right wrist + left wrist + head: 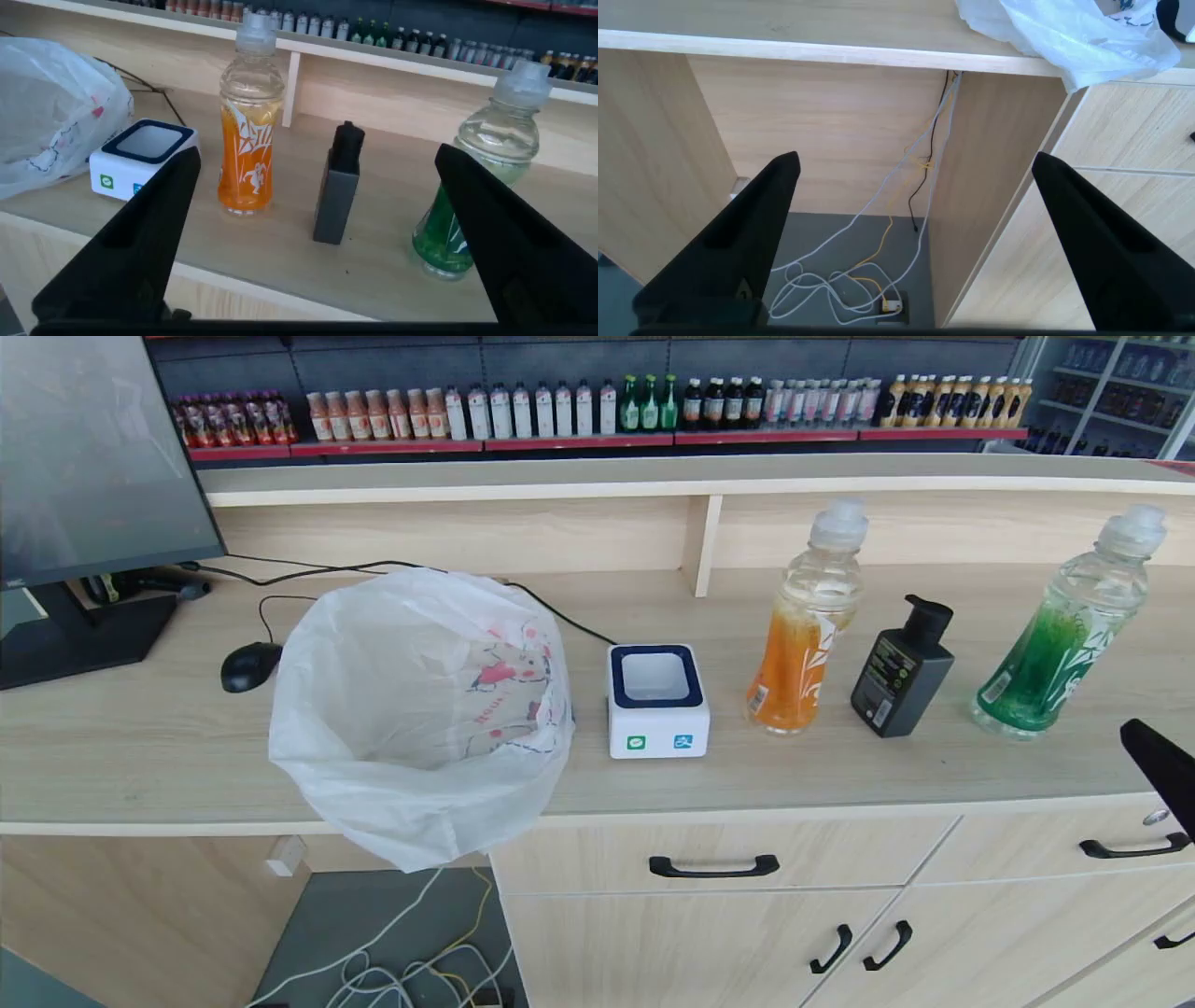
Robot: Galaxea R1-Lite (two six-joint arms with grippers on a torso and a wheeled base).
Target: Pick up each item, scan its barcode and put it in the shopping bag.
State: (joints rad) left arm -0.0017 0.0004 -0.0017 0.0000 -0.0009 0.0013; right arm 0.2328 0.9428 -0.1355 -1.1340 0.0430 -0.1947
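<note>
On the wooden counter [140, 728] stand an orange-drink bottle [803, 635], a black pump bottle [902, 670] and a green-drink bottle [1064, 635], in a row at the right. A white barcode scanner [656, 700] with a blue rim sits in the middle, and an open white shopping bag [420, 709] hangs over the front edge to its left. My right gripper [318, 243] is open in front of the counter, facing the orange bottle [249, 121], pump bottle [338, 187] and green bottle [476, 177]. My left gripper [915, 243] is open below the counter edge, near the bag [1074, 37].
A monitor [93, 457] and a black mouse [250, 666] with cables sit at the counter's left. A raised shelf with a divider [700, 541] runs along the back. Drawers with black handles [714, 868] are below, and loose cables [868, 280] lie on the floor.
</note>
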